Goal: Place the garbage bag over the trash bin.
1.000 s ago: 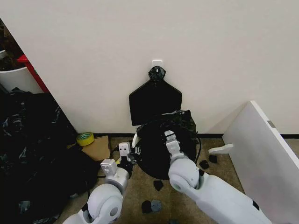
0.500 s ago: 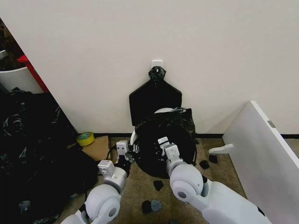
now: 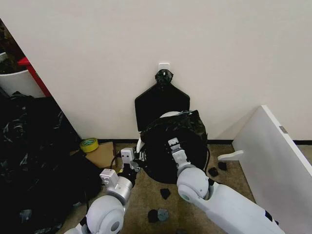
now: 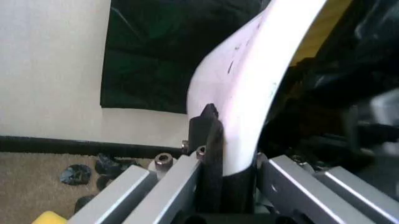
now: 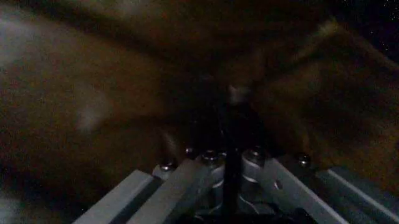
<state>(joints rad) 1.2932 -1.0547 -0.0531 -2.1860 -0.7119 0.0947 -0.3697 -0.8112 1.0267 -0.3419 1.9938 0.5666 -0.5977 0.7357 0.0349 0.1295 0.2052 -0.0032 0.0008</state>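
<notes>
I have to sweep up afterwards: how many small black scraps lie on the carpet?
6 scraps: two to the right of the bin at and, one in front of it, and three farther out. More may be hidden.

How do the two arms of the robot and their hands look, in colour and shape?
Both arms are glossy white with rounded, ball-like joints. The left hand has a boxy white wrist block with dark parts. The right hand is similar. Up close, the left hand shows grey metal rails, small bolts and a black finger.
</notes>
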